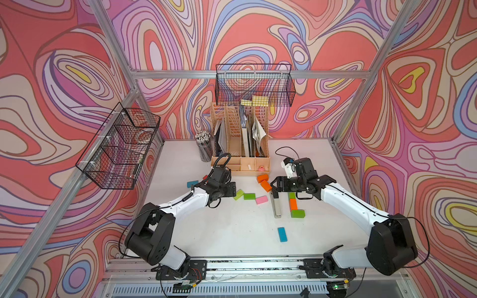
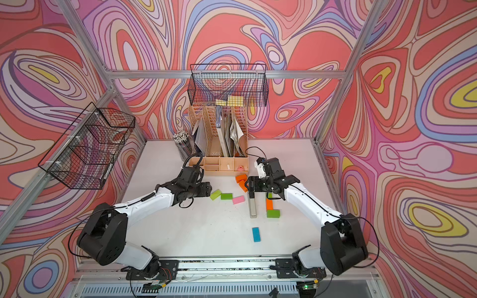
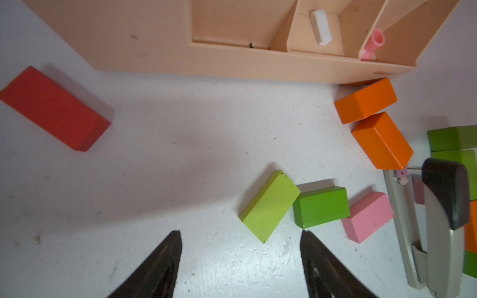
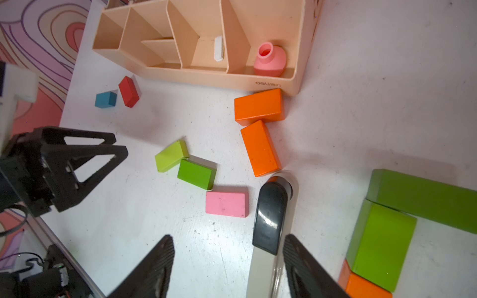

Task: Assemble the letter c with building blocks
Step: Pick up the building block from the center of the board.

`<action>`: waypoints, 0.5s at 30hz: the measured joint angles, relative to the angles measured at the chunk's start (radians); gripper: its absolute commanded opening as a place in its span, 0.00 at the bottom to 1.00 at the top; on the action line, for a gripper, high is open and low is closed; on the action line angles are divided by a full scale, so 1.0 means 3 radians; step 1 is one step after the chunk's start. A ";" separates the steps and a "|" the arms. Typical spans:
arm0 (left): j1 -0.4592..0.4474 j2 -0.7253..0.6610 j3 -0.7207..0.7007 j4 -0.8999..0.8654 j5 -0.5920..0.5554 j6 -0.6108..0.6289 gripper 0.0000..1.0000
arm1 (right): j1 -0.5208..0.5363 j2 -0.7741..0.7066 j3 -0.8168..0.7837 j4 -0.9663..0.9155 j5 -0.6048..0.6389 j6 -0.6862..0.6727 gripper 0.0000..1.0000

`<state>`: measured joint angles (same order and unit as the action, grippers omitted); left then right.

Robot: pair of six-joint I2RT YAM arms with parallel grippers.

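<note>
Left gripper [image 3: 240, 233] hovers spread, empty, facing the lime block [image 3: 269, 205], probably its next pick; right gripper [image 4: 228, 237], spread too, hangs beside the stapler [image 4: 271, 216] near the unfinished letter c [image 1: 293, 203].

Worktop [image 1: 232, 240]: white, flat and scuffed.
Back edge: a peach desk organiser [image 1: 240, 173] stood beside a cup of pencils [image 1: 205, 151].
Organiser's corner: two orange blocks [image 1: 262, 178] lay touching each other.
Middle: a lime block [image 1: 238, 194] touched a green block [image 1: 249, 196], with a pink block [image 1: 261, 199] just beside it.
Left side: a red block [image 4: 128, 91] lay near a teal block [image 1: 192, 184].
Right side: a stapler [image 1: 276, 206] lay beside a joined row of green and orange blocks [image 1: 293, 203].
Front: a lone blue block [image 1: 282, 234] lay well apart.
</note>
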<state>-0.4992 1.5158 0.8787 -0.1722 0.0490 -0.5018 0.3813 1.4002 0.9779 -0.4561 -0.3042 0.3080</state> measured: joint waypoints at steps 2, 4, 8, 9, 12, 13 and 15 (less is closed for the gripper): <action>-0.0001 0.0041 0.0000 0.0064 0.0112 -0.0022 0.75 | 0.0000 0.0070 0.0027 -0.0031 0.0004 -0.0056 0.62; 0.0000 0.0078 0.0000 0.0094 0.0198 -0.0027 0.75 | 0.0000 0.0179 0.0118 -0.0113 0.0017 -0.0132 0.62; 0.0000 0.0089 0.0000 0.0097 0.0292 0.0004 0.75 | 0.0023 0.0431 0.0441 -0.0310 0.0141 -0.0332 0.60; 0.0000 0.0089 0.0000 0.0093 0.0305 0.0023 0.76 | 0.0032 0.0468 0.0504 -0.0347 0.0179 -0.0381 0.60; 0.0003 0.0086 -0.0015 0.0089 0.0326 0.0112 0.76 | 0.0066 0.0539 0.0651 -0.0439 0.0294 -0.0542 0.59; 0.0004 0.0086 -0.0023 0.0088 0.0333 0.0136 0.76 | 0.0075 0.0562 0.0692 -0.0465 0.0323 -0.0595 0.58; 0.0009 0.0076 -0.0053 0.0088 0.0351 0.0191 0.76 | 0.0103 0.0640 0.0792 -0.0511 0.0395 -0.0722 0.56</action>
<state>-0.4965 1.5387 0.8627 -0.1459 0.1543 -0.4446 0.4122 1.5921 1.2156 -0.6094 -0.1856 0.0914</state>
